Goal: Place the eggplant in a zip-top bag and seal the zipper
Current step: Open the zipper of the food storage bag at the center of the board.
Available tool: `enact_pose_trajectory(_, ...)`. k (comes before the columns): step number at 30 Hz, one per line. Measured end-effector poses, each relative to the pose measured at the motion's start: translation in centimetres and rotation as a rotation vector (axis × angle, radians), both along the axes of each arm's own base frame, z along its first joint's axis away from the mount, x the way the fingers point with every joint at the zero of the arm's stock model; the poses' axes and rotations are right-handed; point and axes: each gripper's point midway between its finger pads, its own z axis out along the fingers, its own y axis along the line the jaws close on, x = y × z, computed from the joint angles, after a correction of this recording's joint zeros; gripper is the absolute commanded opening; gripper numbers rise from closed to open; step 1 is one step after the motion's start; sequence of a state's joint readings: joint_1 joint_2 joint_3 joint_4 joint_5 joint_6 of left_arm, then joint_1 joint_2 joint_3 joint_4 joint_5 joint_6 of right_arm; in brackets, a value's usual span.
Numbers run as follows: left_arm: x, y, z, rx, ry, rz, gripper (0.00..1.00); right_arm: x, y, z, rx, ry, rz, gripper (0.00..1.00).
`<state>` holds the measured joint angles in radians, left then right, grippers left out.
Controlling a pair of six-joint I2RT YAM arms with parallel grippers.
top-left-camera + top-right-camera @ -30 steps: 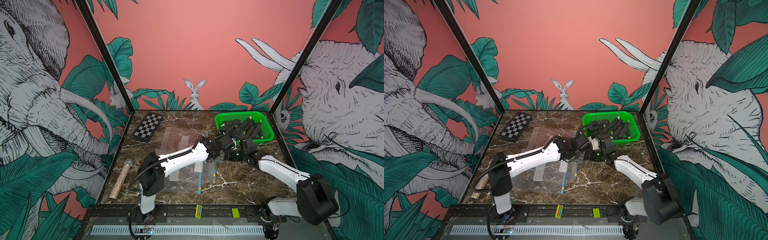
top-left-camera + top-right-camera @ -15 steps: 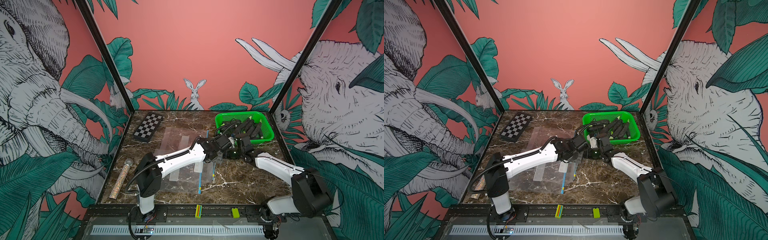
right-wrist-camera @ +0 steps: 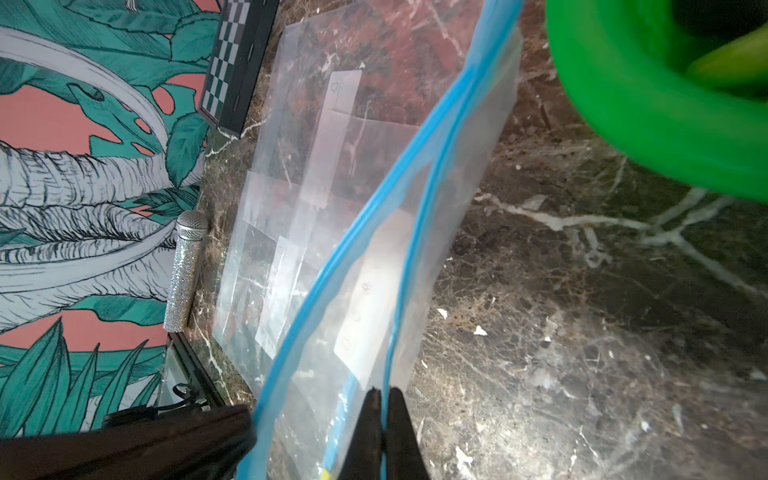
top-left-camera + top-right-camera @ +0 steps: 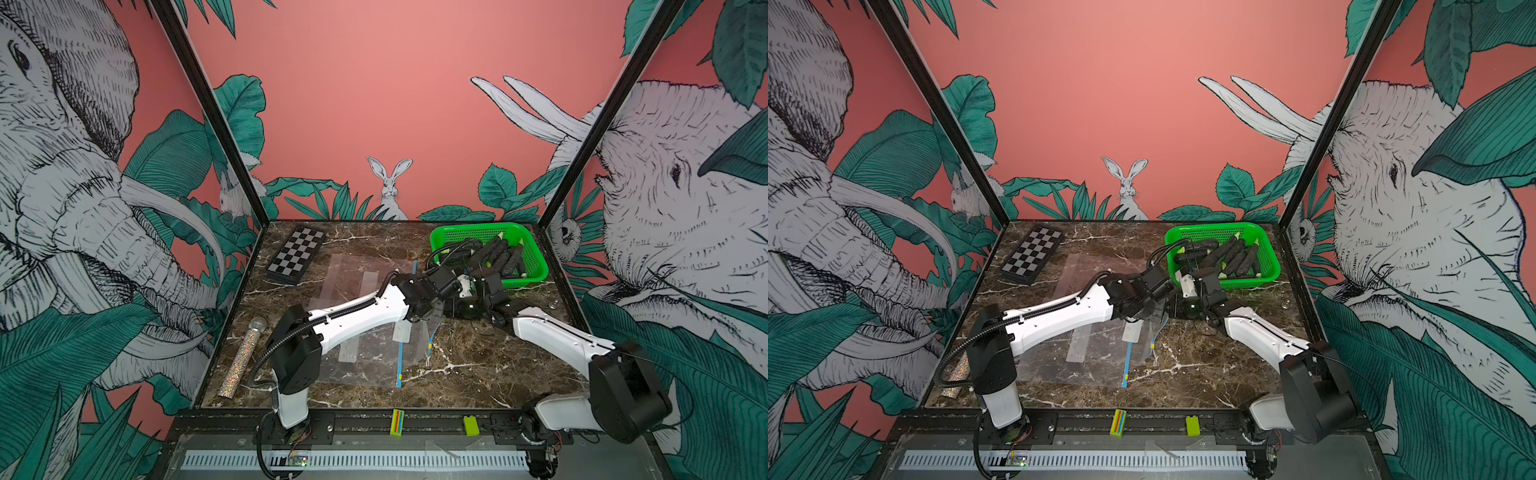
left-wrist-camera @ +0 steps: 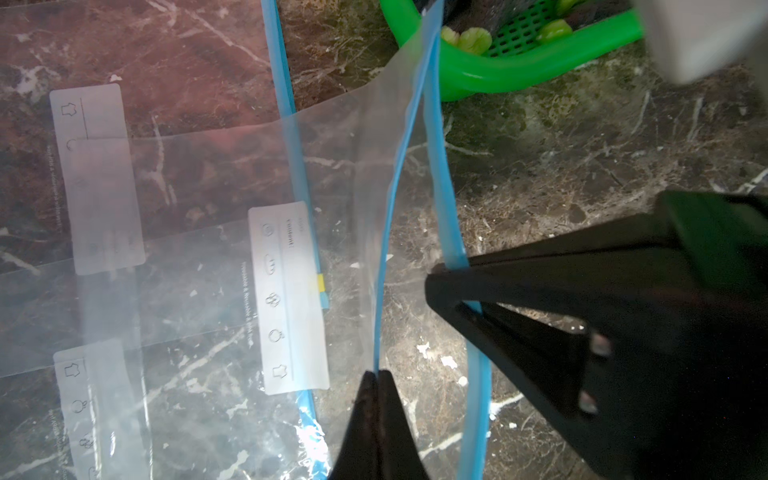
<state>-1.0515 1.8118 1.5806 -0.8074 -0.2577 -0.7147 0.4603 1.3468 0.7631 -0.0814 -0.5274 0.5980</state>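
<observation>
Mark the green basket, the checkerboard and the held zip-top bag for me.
green basket [image 4: 478,227]: a top view, far rim.
checkerboard [image 4: 296,259]: a top view, middle of the board.
held zip-top bag [image 5: 353,187]: left wrist view, clear film.

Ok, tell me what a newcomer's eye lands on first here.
Mid-table, the left gripper and right gripper each pinch one blue-zippered lip of a clear zip-top bag, holding its mouth apart. Behind them, at the far right corner, a bright green basket holds dark eggplants. A glittery microphone lies by the left edge.
</observation>
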Motion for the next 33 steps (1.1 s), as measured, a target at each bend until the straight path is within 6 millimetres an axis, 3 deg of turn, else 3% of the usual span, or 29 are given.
enact_pose_trajectory(3, 0.2, 0.0, 0.0, -0.005, 0.000, 0.004, 0.00, -0.2, -0.1, 0.9, 0.008, -0.021, 0.001, 0.00)
enact_pose_trajectory(13, 0.4, -0.6, 0.2, -0.037, 0.004, -0.005, 0.28, -1.0, 0.0, 0.9, 0.001, -0.007, 0.015, 0.00)
enact_pose_trajectory(18, 0.4, -0.4, -0.6, -0.038, 0.019, -0.006, 0.31, -1.3, 0.0, 0.9, -0.003, 0.002, 0.020, 0.00)
enact_pose_trajectory(26, 0.2, -0.4, -1.3, -0.043, 0.034, -0.012, 0.29, -1.5, 0.0, 1.9, 0.009, -0.021, 0.020, 0.00)
enact_pose_trajectory(33, -0.1, -0.1, -2.0, -0.030, 0.048, -0.012, 0.04, -1.6, -0.1, 1.9, 0.005, -0.023, 0.017, 0.00)
